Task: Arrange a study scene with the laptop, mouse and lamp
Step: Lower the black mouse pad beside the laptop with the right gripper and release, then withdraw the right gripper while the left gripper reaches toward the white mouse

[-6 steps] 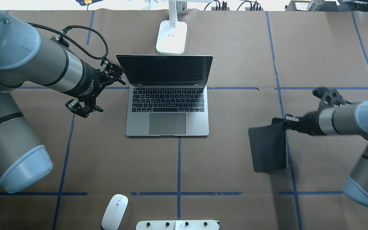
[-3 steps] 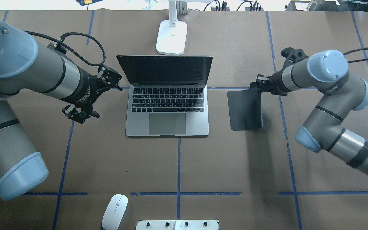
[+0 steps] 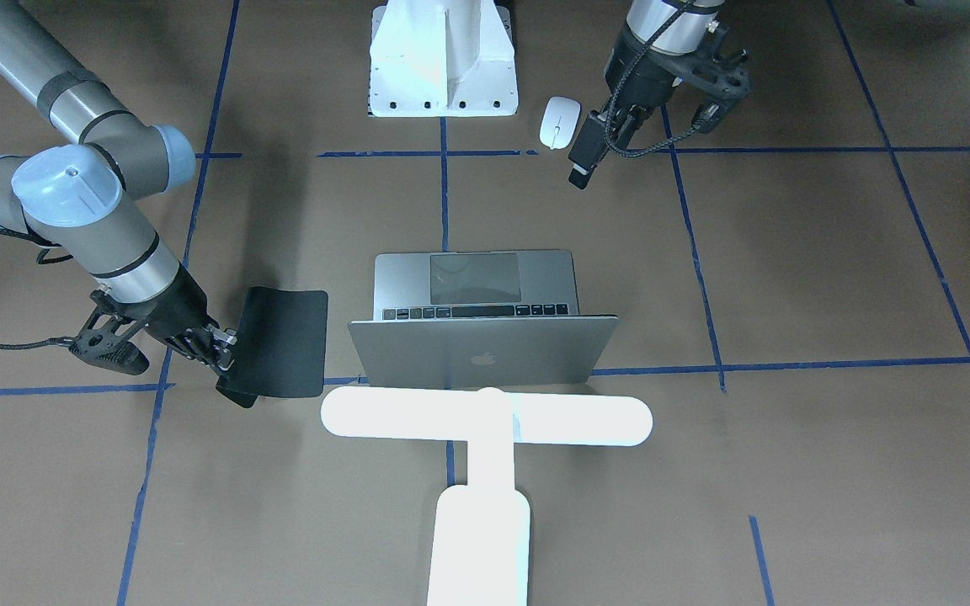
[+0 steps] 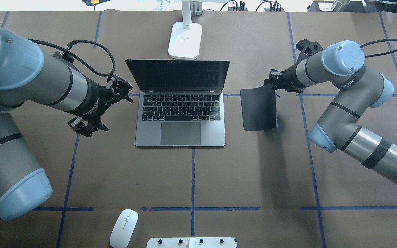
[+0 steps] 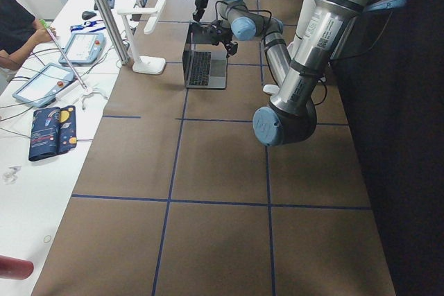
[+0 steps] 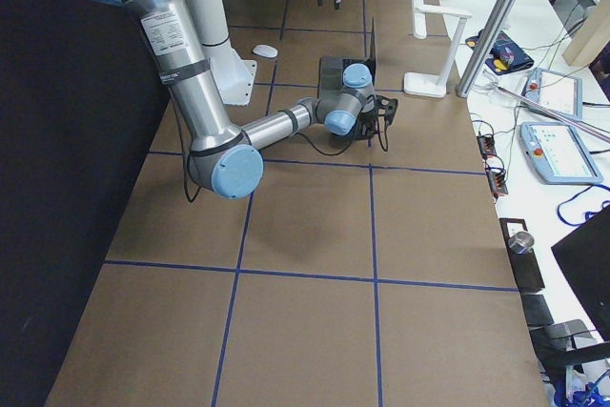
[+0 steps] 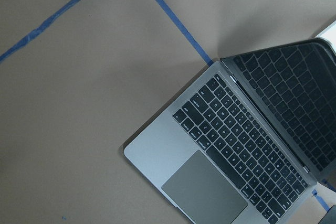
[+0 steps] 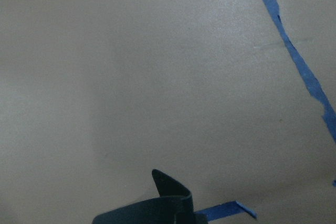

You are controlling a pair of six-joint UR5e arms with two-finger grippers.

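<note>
The grey laptop (image 4: 180, 117) stands open at the table's middle, and the left wrist view shows its keyboard (image 7: 236, 135). Behind its lid the white lamp (image 3: 485, 418) glows; only its base (image 4: 184, 40) shows from overhead. A white mouse (image 4: 124, 228) lies at the near edge, left of the pedestal. Beside the laptop's right side, my right gripper (image 4: 271, 85) is shut on the far edge of a black mouse pad (image 4: 258, 109), which hangs tilted just above the table. My left gripper (image 4: 85, 124) hovers open and empty left of the laptop.
The white robot pedestal (image 3: 443, 59) stands at the near edge. Blue tape lines (image 4: 193, 179) cross the brown paper. A side bench with tablets (image 5: 41, 81), a metal pole (image 5: 104, 12) and a person's arm (image 5: 21, 29) lies beyond the far edge.
My right arm has carried the mouse pad from the front right towards the laptop, leftward and away from the base. My left arm shifted only slightly.
</note>
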